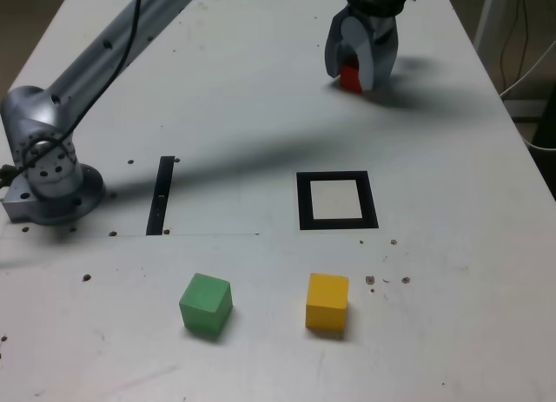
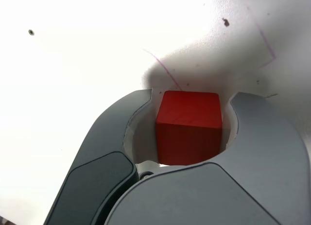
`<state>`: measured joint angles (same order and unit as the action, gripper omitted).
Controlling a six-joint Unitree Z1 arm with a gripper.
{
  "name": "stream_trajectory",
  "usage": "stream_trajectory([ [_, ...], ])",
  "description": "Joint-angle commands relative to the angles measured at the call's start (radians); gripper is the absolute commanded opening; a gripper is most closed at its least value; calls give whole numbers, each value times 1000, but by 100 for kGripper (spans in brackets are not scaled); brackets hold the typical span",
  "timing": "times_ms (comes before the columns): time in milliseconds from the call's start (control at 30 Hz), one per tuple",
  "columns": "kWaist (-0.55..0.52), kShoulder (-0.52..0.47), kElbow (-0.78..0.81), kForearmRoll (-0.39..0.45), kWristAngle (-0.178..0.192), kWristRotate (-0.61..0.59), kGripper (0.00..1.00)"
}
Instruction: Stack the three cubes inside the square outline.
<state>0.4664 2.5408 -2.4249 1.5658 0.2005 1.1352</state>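
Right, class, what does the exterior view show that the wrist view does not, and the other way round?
Only the exterior view: the green cube, the yellow cube, the black square outline and the black strip.
Only the wrist view: thin pink lines near the red cube.
Both: the red cube between the fingers of the gripper, and the white table.

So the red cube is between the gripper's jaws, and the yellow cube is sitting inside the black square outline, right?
Not quite: in the exterior view the yellow cube sits outside the square outline, on the bare tabletop.
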Motion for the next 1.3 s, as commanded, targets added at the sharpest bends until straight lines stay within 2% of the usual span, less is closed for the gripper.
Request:
stream_trajectory([
  [0, -7, -28, 6, 14, -6, -14, 48],
  [400, -35, -156, 124, 22, -18, -129, 48],
  [700, -92, -266, 294, 26, -57, -352, 48],
  [1000, -192, -380, 444, 19, -58, -546, 48],
  [1267, -284, -441, 539, 11, -117, -701, 48],
])
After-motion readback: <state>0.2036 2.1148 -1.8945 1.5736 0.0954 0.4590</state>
